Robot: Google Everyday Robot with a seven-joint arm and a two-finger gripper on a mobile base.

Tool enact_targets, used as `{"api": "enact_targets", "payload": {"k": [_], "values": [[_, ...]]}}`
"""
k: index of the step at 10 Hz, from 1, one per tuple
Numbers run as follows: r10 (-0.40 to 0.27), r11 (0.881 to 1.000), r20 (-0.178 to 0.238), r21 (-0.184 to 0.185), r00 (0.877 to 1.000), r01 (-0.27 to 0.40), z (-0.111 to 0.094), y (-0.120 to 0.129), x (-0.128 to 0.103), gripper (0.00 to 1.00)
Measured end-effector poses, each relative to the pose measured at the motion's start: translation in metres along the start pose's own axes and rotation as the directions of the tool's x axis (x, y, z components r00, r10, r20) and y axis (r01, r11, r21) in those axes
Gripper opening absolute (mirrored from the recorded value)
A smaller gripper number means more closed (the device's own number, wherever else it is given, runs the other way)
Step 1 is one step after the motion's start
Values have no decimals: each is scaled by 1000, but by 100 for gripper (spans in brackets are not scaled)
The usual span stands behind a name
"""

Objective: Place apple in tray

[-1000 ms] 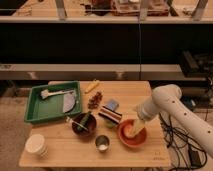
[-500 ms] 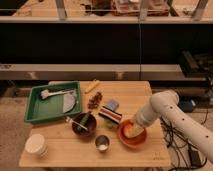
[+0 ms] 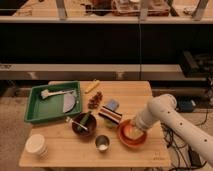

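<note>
The green tray (image 3: 32,109) sits at the table's left and holds a grey utensil and a grey round piece. My gripper (image 3: 131,128) reaches down into the round orange bowl (image 3: 125,140) at the front right, at the end of the white arm (image 3: 162,110). A reddish-orange round thing inside the bowl right beside the gripper's fingers looks like the apple (image 3: 127,132); most of it is hidden by the gripper. The tray lies well to the left of the gripper, beyond the dark brown bowl.
A dark brown bowl (image 3: 82,125) with a utensil stands in the middle. A metal cup (image 3: 102,144) and a white cup (image 3: 36,145) stand at the front. An elongated yellow item (image 3: 91,87), a dark red cluster (image 3: 95,100), a blue block (image 3: 112,104) and a striped packet (image 3: 110,115) lie between tray and bowl.
The arm has moved down, bringing the gripper lower into the orange bowl. Nothing else on the table has moved.
</note>
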Motion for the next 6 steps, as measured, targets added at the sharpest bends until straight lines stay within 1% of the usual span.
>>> {"api": "enact_targets", "payload": {"k": [4,6], "values": [[-39,999,5,-13,999,39,21,-5,-10,58],[-46,999,9,-8,999,46,32,-6,-11,58]]}}
